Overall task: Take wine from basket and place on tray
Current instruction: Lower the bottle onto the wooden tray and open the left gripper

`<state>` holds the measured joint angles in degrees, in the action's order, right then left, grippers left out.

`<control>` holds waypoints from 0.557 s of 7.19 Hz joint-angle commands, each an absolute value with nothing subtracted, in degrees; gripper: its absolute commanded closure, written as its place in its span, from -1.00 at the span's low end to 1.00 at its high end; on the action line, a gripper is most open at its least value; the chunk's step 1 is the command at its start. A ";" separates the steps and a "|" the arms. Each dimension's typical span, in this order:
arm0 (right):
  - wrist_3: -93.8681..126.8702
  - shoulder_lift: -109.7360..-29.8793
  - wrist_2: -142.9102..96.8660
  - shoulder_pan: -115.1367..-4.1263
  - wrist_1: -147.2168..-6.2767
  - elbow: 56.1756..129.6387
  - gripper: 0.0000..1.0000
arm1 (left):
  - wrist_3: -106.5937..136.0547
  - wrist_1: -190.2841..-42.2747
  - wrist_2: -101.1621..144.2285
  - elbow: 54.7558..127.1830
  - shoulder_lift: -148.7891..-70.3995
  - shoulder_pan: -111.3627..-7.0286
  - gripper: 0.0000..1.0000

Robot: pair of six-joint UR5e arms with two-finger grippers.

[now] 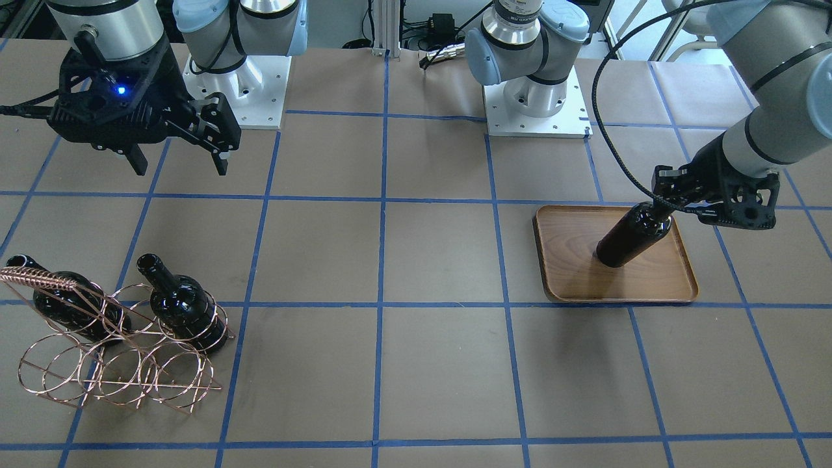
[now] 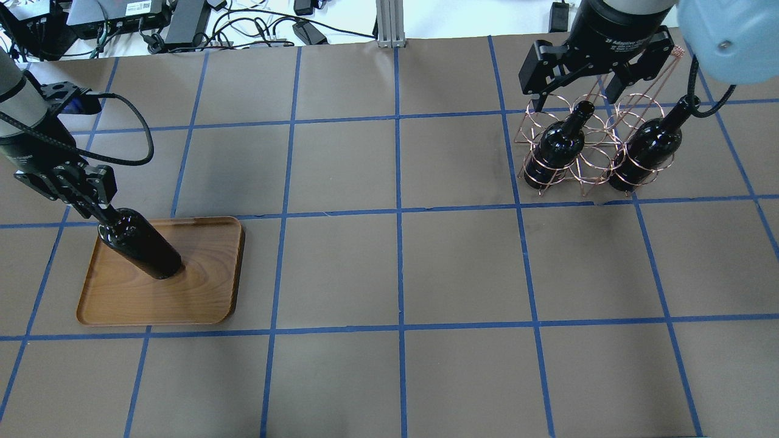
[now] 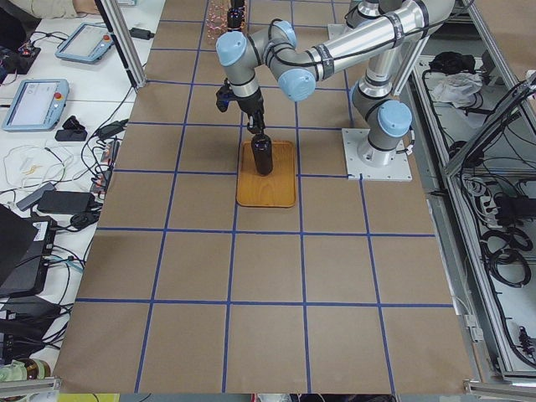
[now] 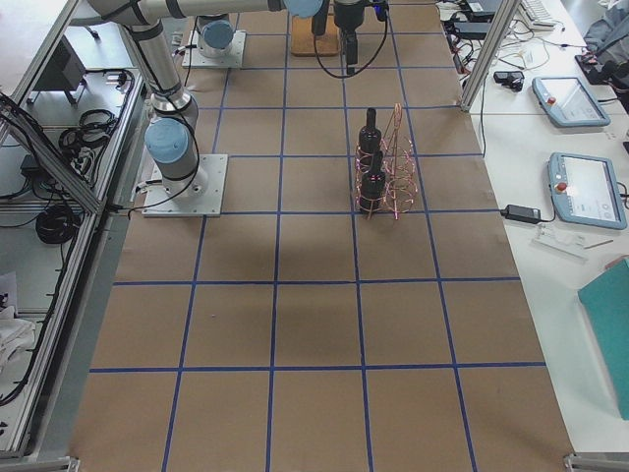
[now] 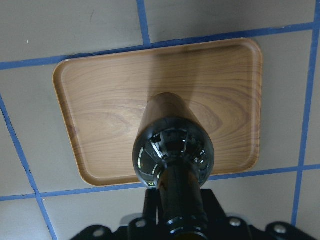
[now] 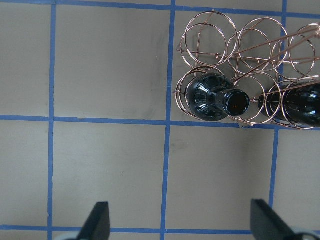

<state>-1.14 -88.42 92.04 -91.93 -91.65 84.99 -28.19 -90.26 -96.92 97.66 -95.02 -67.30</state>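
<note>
A black wine bottle [image 1: 627,237] stands upright with its base on the brown wooden tray [image 1: 650,283]. My left gripper [image 1: 660,208] is shut on its neck from above. The bottle [image 2: 143,243], the tray [image 2: 201,292] and the left gripper [image 2: 97,210] also show in the overhead view. The left wrist view looks down the bottle [image 5: 172,150] onto the tray [image 5: 100,100]. The copper wire basket [image 1: 117,370] holds two more black bottles [image 1: 179,302] [image 1: 71,305]. My right gripper [image 1: 179,159] is open and empty, raised above and beside the basket [image 6: 210,35].
The table is brown paper with a grid of blue tape. The two arm bases [image 1: 536,97] stand at the robot's edge of the table. Cables and devices lie beyond the far edge [image 2: 182,24]. The basket's coil-wrapped handle [image 1: 45,279] sticks up.
</note>
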 commanded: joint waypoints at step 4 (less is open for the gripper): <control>-1.14 -88.42 92.11 -91.93 -91.67 84.99 -1.00 | -23.07 -92.02 -98.00 95.82 -92.21 -68.10 -1.00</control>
<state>-1.14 -88.42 92.11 -91.93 -91.53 84.99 -26.58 -91.52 -98.33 97.36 -93.53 -67.27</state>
